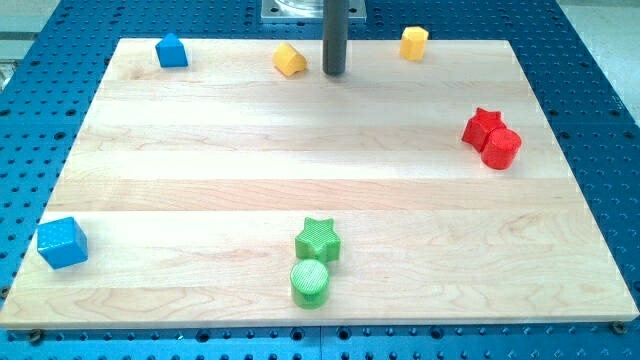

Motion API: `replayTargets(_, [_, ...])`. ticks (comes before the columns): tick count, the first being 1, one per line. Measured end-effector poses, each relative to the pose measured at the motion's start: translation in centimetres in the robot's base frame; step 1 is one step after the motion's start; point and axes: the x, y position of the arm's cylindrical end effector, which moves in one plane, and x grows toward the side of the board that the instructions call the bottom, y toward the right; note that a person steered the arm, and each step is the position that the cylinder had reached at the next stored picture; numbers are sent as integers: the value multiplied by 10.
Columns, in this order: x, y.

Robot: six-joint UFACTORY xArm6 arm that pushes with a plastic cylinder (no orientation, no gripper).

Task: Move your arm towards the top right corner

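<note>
clearly no gripper to report: my tip (334, 73) rests far on the wooden table (300, 150), between yellow pentagon block (289, 60) and yellow cube block (414, 43); nothing needs holding, the stiff rod just slides right.

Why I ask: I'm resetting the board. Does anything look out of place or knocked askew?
One thing stands out: the blue cube at the view's bottom left sits close to the board's left edge. All the blocks sit fully on the wood. My tip stands near the top edge, just right of a yellow block.
</note>
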Motion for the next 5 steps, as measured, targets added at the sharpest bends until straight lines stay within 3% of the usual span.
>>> replayTargets(1, [54,-47])
replayTargets(2, [46,-131])
replayTargets(3, [46,-173])
replayTargets(4, [47,-208])
replayTargets(5, [75,-185])
